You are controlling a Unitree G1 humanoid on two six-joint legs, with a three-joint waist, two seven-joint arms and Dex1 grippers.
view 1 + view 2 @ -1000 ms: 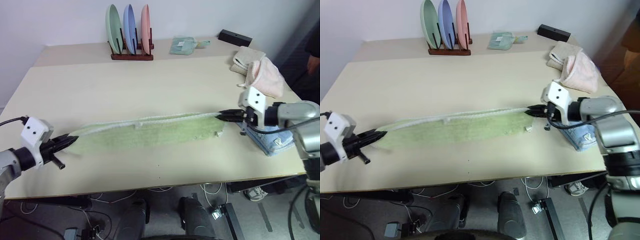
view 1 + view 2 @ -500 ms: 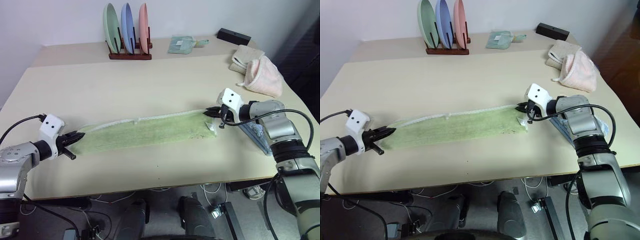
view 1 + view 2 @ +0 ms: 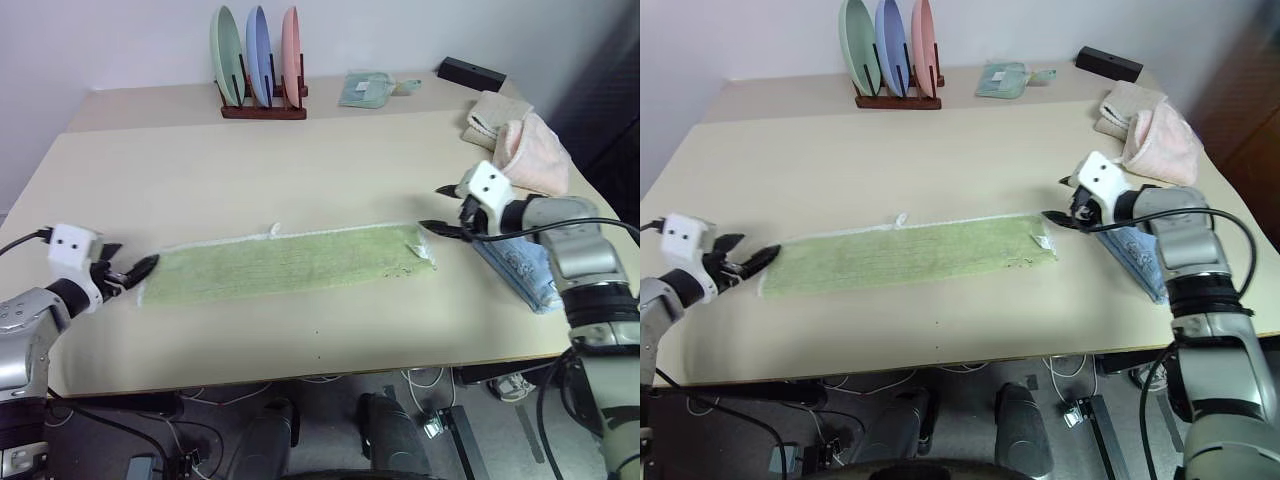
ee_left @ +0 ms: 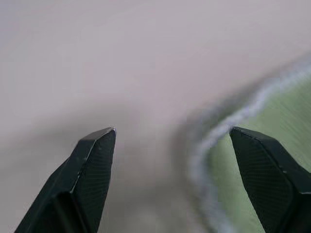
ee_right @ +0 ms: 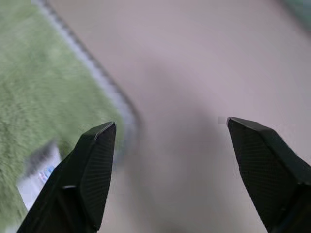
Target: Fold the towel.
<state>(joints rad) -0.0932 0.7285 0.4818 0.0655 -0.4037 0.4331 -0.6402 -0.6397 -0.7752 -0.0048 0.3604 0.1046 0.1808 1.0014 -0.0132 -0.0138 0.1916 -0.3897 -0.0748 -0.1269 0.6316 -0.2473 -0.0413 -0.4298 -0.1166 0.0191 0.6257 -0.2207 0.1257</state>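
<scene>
Left gripper spread wide, holding nothing, hovering just off the towel's left end, near the table's left edge. Fingertips parted around bare tabletop in the left wrist view, with the whitish trim of the towel curving in beside one of them.

Right gripper likewise spread, empty, poised just beside the towel's right end, one finger above the other as seen from the head camera. In the right wrist view, green terry and a small white label next to one finger.

Towel lying flat as a long narrow strip, running left to right across the table's front half, closer to the front edge than to the back (a small loop of trim sticking up from its far long side).

Light blue towel folded near the right edge, under the right arm. Pink cloth and a beige cloth heaped toward the far right corner. Plate rack at the back edge carrying green, blue and pink plates upright; a small green item and a black box also along the back.
</scene>
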